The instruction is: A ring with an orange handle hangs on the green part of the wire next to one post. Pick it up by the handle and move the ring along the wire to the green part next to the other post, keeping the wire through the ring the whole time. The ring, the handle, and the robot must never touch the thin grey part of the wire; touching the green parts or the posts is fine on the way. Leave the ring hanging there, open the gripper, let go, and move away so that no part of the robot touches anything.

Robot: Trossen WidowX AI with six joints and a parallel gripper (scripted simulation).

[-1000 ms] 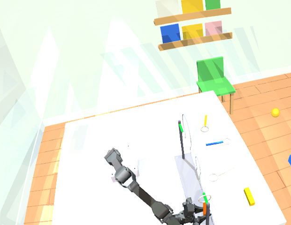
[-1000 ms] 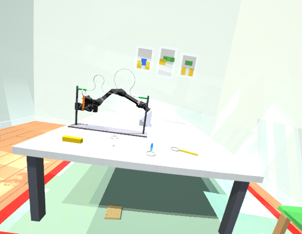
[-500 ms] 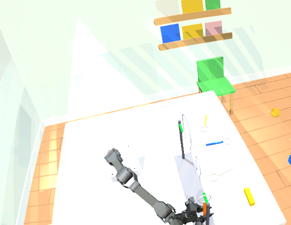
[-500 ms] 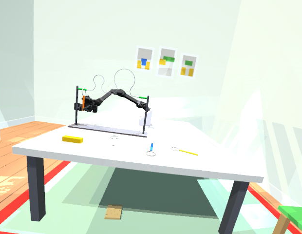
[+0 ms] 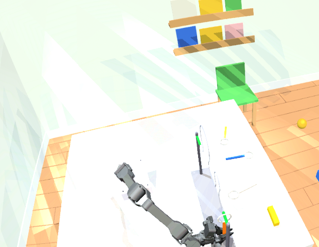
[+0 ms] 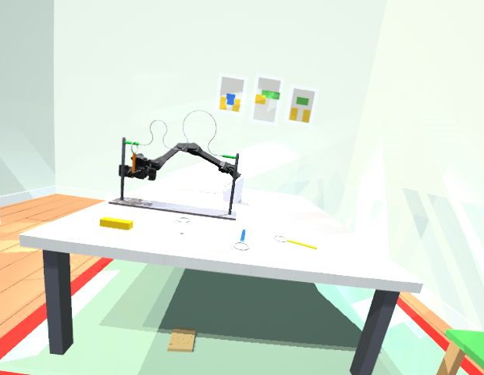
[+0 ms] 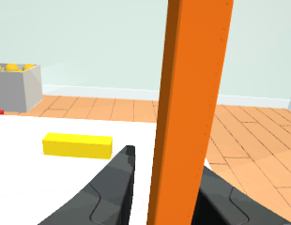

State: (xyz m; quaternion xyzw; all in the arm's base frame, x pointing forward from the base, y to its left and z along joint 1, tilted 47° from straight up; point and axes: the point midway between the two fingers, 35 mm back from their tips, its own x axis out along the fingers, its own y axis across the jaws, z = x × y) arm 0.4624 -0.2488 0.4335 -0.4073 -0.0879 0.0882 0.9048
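Observation:
The ring [image 5: 218,218] [image 6: 131,148] hangs around the green part [image 5: 225,215] [image 6: 128,142] beside the near post [image 5: 227,237] [image 6: 122,183]. Its orange handle [image 5: 224,228] [image 6: 133,161] [image 7: 190,94] hangs down, slightly slanted in the wrist view. My gripper [image 5: 231,231] [image 6: 129,171] [image 7: 151,156] is around the lower handle with its fingers fairly narrow. A gap shows between the left finger and the handle; the handle hides the right finger's inner edge. The other green part [image 5: 198,140] [image 6: 229,156] is by the far post [image 5: 199,159] [image 6: 233,185].
The grey wire [image 6: 199,110] rises in two loops between the posts. A yellow block [image 5: 273,215] [image 6: 115,223] [image 7: 77,145] and several loose rings, one with a blue handle [image 5: 234,157] [image 6: 243,235], lie on the table. The near post stands close beside my fingers.

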